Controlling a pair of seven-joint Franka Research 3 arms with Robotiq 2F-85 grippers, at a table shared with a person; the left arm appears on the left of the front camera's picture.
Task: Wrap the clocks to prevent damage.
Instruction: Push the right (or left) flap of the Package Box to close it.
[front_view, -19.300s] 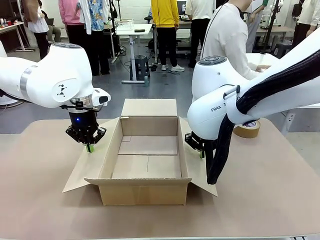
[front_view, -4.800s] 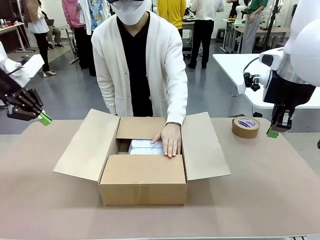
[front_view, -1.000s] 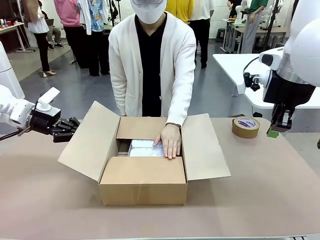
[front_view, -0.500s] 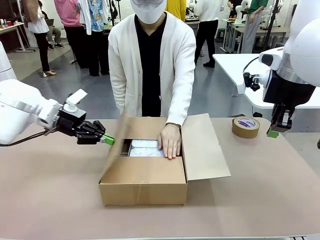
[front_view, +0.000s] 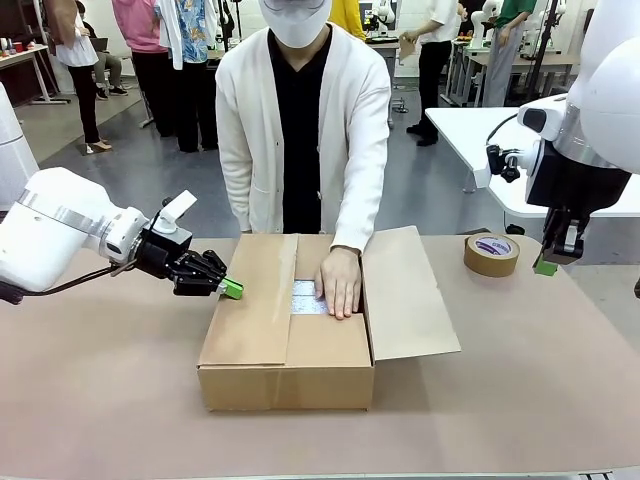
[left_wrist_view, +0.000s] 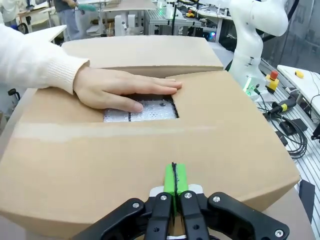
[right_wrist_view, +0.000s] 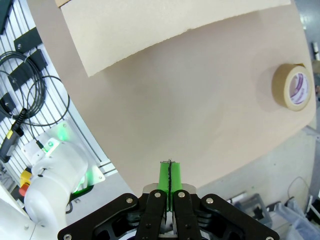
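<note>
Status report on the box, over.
Left gripper shut, at folded left flap of box. Right gripper shut, raised by tape roll. Right flap open; person's hand over the gap.

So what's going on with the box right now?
The left pincer, shut, sits at the outer edge of the cardboard box's left flap, which lies folded over the top. The person's hand rests flat over the opening, partly on a silvery wrapped bundle inside. The right flap is open, angled outward. The right pincer, also shut and holding nothing, hangs beside the tape roll.
</note>
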